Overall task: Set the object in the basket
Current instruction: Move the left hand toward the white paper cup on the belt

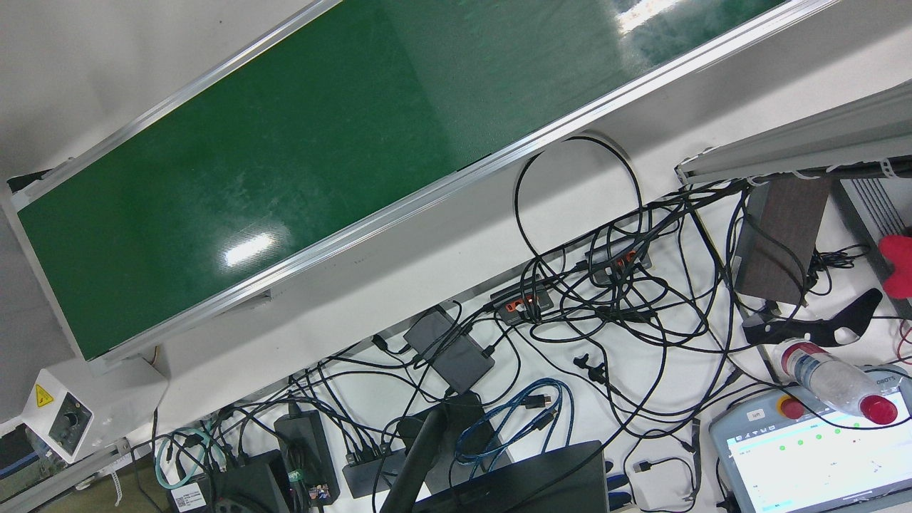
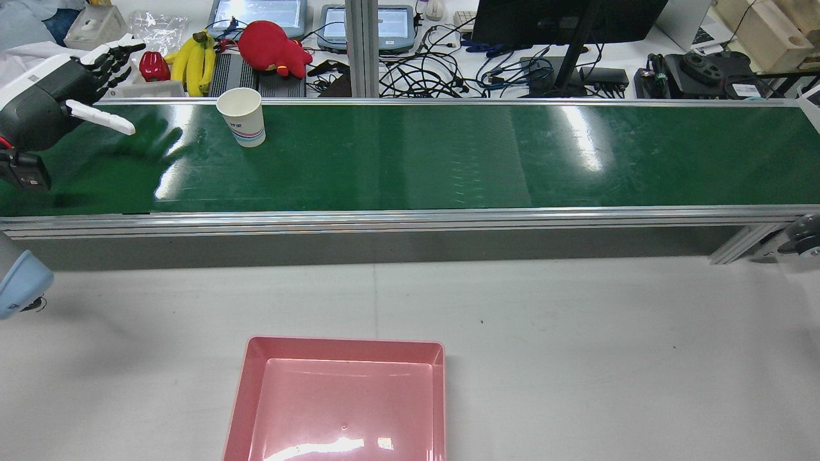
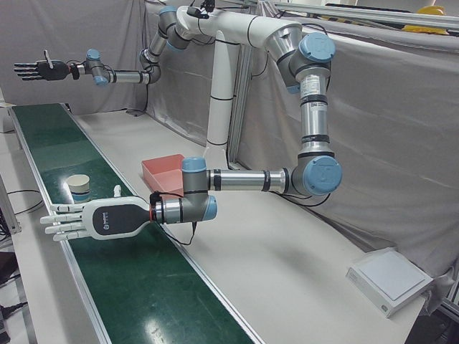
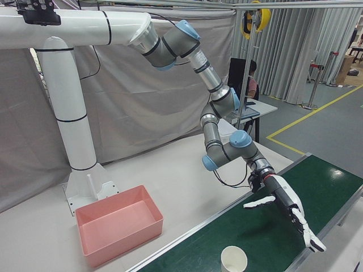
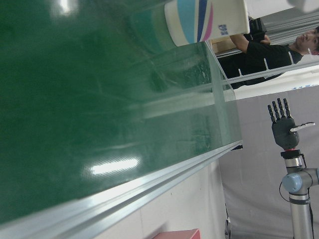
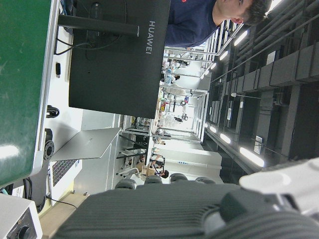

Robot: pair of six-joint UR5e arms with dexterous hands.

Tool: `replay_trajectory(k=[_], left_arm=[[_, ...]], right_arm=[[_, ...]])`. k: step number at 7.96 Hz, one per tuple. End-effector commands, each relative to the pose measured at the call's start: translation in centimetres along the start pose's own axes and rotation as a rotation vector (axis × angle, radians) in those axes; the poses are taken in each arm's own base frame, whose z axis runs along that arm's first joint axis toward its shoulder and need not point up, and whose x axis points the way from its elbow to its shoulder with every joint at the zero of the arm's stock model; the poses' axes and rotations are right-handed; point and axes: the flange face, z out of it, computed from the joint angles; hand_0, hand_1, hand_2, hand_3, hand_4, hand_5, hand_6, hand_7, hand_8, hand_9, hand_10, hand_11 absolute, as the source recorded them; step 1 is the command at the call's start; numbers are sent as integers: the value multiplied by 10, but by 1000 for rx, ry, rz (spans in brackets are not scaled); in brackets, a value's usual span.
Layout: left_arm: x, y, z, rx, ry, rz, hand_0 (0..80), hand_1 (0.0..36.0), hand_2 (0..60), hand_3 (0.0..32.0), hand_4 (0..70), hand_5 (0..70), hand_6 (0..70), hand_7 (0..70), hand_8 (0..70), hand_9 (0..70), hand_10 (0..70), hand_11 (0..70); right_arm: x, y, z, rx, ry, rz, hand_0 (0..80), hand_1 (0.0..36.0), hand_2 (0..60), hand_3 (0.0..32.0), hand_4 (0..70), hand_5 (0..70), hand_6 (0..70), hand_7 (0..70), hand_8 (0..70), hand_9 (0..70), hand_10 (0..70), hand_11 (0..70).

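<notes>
Standing alone on the green belt [image 2: 448,160], paper cup [image 2: 241,117] near left hand [image 2: 61,83].

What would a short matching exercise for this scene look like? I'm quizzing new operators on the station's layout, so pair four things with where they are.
Things:
1. paper cup
2. pink basket
3. left hand
4. bananas

Places:
A. on the grey table, near the rear camera
B. on the cluttered desk beyond the belt
C. standing upright on the green belt
D. open, held above the belt's end

Pairs: 1-C, 2-A, 3-D, 4-B
</notes>
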Motion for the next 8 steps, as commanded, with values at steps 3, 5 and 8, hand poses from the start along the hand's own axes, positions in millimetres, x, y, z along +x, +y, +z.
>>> replay_trajectory(k=[3,5,8], left_arm=[[-14,-10,9,12,-15,9,555,122,0,6,25,191,0,0,0,0,14,41],[-14,-10,9,11,-14,16,555,126,0,10,15,189,0,0,0,0,14,42],[-24,-6,9,4,-27,30,548,118,0,20,7,183,0,0,0,0,15,42]], right_arm=[[-1,1,0,-1,-1,0,0,0,0,0,0,0,0,0,0,0,0,0],[0,1,0,-2,0,0,0,0,0,0,0,0,0,0,0,0,0,0],[-1,1,0,-1,-1,0,0,0,0,0,0,0,0,0,0,0,0,0]])
